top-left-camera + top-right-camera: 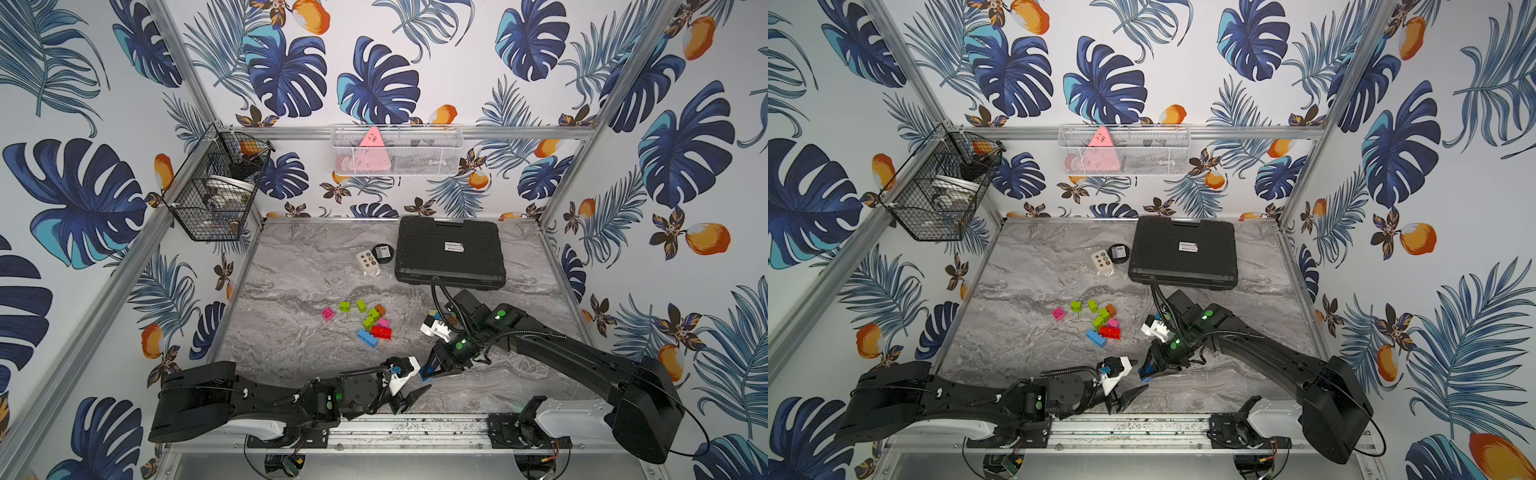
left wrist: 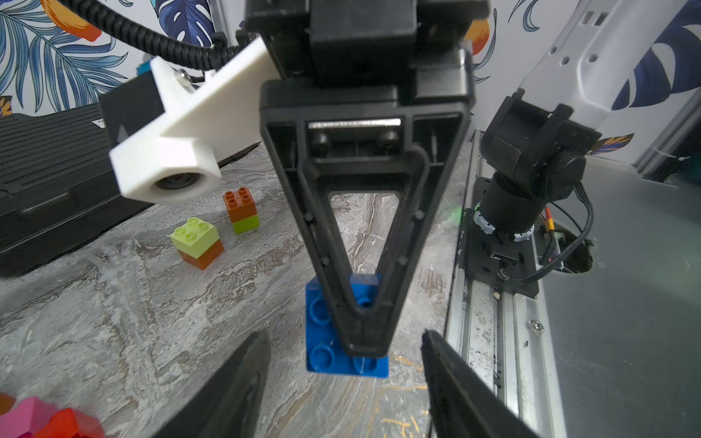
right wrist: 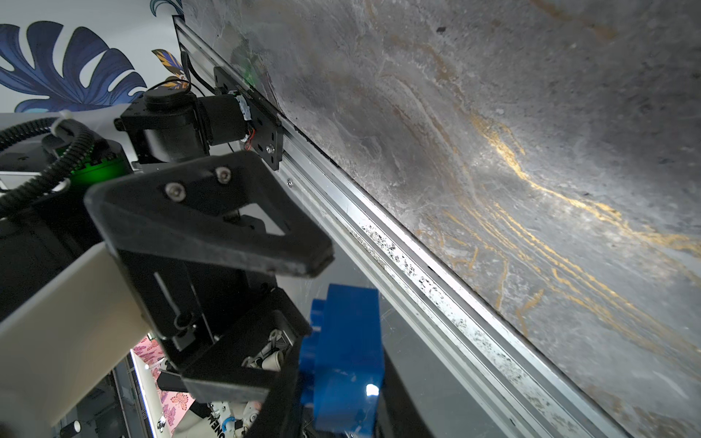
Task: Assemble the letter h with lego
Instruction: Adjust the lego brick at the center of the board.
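Grey marbled counter (image 1: 291, 266), leaf-print walls (image 1: 415, 62) around you. At lower centre, your right fingers (image 1: 431, 366) pinch a blue lego brick (image 2: 318, 332); your left fingers (image 1: 415, 395) stand apart, holding nothing.

I see open grey marble tabletop (image 1: 291, 270) left of the scattered coloured plastic bricks (image 1: 370, 322); the big black plastic case (image 1: 449, 249) sits at the back edge, just right of centre.

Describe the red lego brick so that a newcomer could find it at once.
From the black case at the table's back, look nearer and left to the loose brick cluster. The red lego brick lies at its near edge: the only red one.
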`<action>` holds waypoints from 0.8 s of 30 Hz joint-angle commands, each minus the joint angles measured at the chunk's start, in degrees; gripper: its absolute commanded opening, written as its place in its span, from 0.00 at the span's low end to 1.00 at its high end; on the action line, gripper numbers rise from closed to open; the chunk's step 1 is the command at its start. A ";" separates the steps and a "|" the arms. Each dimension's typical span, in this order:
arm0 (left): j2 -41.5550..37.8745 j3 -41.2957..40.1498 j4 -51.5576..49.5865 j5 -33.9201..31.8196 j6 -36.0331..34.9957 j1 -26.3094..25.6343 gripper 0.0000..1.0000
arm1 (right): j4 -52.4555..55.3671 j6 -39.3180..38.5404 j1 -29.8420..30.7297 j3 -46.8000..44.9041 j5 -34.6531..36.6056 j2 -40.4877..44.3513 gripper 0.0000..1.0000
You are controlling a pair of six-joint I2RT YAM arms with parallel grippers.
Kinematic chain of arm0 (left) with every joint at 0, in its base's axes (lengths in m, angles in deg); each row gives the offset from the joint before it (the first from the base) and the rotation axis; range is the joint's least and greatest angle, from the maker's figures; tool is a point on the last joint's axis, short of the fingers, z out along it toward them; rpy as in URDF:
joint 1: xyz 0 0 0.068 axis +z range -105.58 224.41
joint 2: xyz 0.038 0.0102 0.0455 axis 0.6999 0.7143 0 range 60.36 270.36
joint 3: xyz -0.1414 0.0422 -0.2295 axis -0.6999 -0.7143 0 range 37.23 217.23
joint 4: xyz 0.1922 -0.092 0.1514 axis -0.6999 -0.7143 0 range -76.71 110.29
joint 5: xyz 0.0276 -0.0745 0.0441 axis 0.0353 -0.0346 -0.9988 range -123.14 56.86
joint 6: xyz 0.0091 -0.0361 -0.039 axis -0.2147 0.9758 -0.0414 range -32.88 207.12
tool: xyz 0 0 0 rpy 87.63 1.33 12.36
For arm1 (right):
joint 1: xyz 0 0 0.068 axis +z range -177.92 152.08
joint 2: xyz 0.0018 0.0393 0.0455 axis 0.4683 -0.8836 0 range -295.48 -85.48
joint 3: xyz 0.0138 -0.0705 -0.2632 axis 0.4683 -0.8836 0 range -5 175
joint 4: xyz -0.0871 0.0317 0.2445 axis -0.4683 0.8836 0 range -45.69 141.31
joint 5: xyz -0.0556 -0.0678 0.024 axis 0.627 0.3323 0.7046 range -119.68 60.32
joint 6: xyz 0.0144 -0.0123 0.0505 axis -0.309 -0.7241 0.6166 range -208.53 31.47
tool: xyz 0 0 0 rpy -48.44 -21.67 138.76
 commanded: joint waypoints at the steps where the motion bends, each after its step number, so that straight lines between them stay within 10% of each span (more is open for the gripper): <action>1: -0.74 0.40 -0.02 -1.24 -1.24 0.00 0.57 | -1.84 1.12 0.25 -0.83 -1.35 -0.45 0.24; 7: -1.56 0.91 -1.58 1.00 -1.63 0.00 0.40 | -3.93 2.15 0.52 -1.48 -2.58 -0.78 0.24; 13: 0.23 1.91 -2.22 0.47 -0.84 0.00 0.51 | -4.17 2.24 0.58 -1.14 -3.42 -0.32 0.24; 24: -0.83 0.73 -1.19 -0.10 -0.19 0.00 0.42 | -3.54 1.44 0.57 -0.78 -4.21 0.36 0.24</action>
